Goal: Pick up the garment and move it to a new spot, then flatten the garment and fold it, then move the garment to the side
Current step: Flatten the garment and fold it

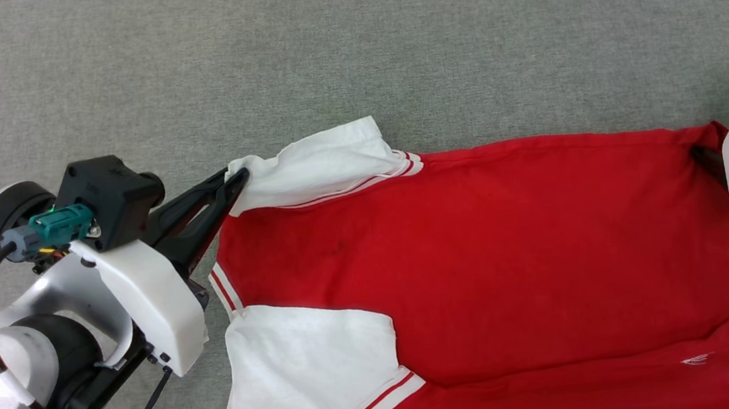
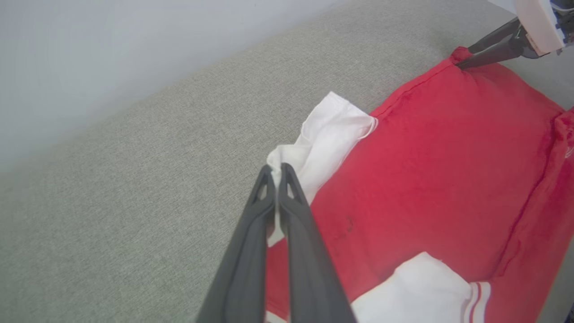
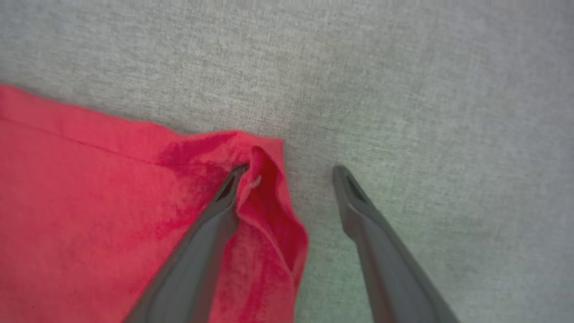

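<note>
Left gripper (image 1: pixel 236 177) pinches a sleeve; right gripper (image 3: pixel 291 169) stands open at the hem corner.

At the left, the left gripper's jaws are closed tight on the edge of the far white sleeve (image 2: pixel 327 134) of the garment (image 1: pixel 491 252). The garment lies spread sideways on the grey fabric surface (image 1: pixel 347 43), its sleeves to the left and its hem to the right. At the right, the right gripper's jaws are wide apart and hold nothing. One finger rests against the bunched red corner; the other is over bare surface.
</note>
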